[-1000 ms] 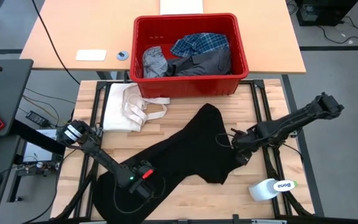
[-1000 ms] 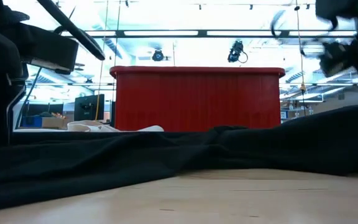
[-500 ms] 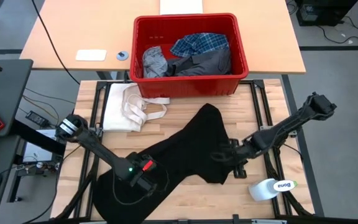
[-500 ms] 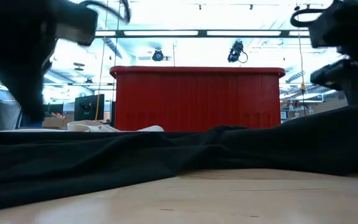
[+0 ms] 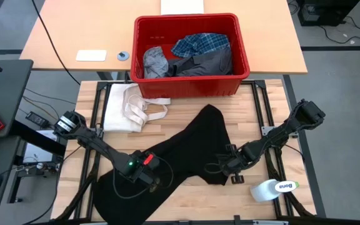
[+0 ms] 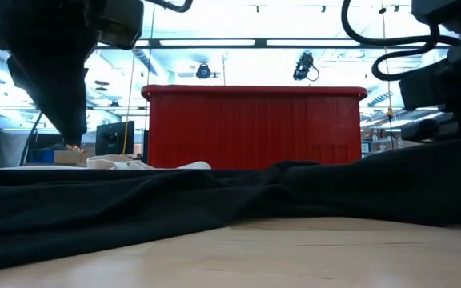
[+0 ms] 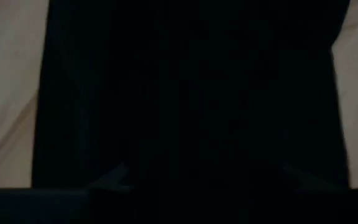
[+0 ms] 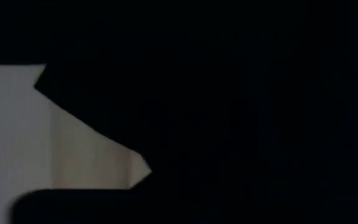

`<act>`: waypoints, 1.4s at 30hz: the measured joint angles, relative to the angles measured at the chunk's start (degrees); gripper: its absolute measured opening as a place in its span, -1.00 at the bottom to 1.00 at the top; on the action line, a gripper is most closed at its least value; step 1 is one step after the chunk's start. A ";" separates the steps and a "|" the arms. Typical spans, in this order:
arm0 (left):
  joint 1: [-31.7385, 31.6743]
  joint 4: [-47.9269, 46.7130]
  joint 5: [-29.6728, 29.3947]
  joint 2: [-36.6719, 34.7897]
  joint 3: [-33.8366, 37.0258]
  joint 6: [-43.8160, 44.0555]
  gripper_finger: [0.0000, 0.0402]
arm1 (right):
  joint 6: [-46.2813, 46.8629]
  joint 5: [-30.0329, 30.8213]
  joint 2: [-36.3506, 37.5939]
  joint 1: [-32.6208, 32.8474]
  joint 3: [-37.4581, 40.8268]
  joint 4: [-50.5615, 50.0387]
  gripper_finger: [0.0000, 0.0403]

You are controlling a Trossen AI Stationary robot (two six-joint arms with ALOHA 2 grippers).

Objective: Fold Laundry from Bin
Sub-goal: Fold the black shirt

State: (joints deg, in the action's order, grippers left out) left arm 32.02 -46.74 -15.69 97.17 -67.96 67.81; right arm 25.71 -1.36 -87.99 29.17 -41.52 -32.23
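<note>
The large black garment lies spread slantwise across the wooden table, from near the red bin to the near left corner. My left gripper stands over its near left part, half open. In the left wrist view the black cloth fills the middle, with table on both sides. My right gripper is down at the garment's near right corner. In the bin lie a plaid shirt, a light grey garment and a dark grey one. My left gripper hovers empty over the black garment's near left part, pointing steeply down. The gripper does not touch the garment. In the low view a dark mass hangs at the left and narrows downward. The garment lies on the table.
A cream-white cloth with strap loops lies at the far left of the table. A white bottle sits near the near right corner. The bin closes off the far side. Bare wood shows to the right of the garment.
My right gripper has come down and toward the table's near left, rolling as it went, to the black garment's near right corner. My left gripper has risen a little and shifted slightly right, holding no cloth.
</note>
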 joint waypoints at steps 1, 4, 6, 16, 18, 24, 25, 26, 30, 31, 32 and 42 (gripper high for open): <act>-0.24 0.97 0.26 -0.40 -0.04 -0.09 -0.06 | 0.51 -0.96 0.84 -0.13 0.17 -0.14 -0.88; -0.80 4.38 0.27 -1.20 -0.67 -2.72 -0.06 | 3.12 -4.58 5.19 -1.09 0.43 -1.14 -0.90; -1.34 8.89 -0.18 -1.56 -0.90 -6.01 -0.06 | 5.55 -7.50 8.31 -2.21 0.25 -1.43 -0.81; -6.13 36.23 -1.74 0.40 -1.05 -22.01 -0.06 | 13.54 -8.25 15.04 -7.16 0.31 -1.99 -0.64; -7.29 39.57 -1.73 1.22 -1.05 -23.81 -0.06 | 13.47 -10.81 15.02 -8.14 0.31 -0.86 -0.64; -9.83 37.57 -0.95 2.31 -1.03 -23.66 -0.06 | 10.10 -13.33 15.02 -2.66 0.29 9.62 -0.58; -10.08 36.57 -0.93 2.29 -1.03 -23.50 -0.06 | 9.56 -11.25 14.99 -0.59 0.27 11.85 -0.58; -10.37 35.20 -0.89 2.15 -1.03 -23.08 -0.06 | 8.98 -8.92 14.79 1.54 0.27 13.43 -0.58; -11.34 31.82 -0.69 1.76 -1.03 -20.52 -0.06 | 7.72 0.41 11.77 9.24 0.27 19.32 -0.59; -11.41 31.20 -0.71 1.76 -1.03 -19.73 -0.06 | 7.93 1.66 10.46 10.46 0.27 20.81 -0.59; -11.52 30.72 -0.71 1.76 -1.03 -19.25 -0.06 | 8.65 2.45 8.92 11.46 0.25 21.97 -0.59; -11.57 27.26 2.31 1.76 -1.03 -18.88 -0.06 | 14.12 -1.05 -0.80 13.08 0.27 25.27 -0.22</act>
State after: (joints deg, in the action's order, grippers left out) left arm 20.45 -19.48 -13.38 98.94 -68.99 48.93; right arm 39.83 -2.41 -88.79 42.25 -41.25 -6.96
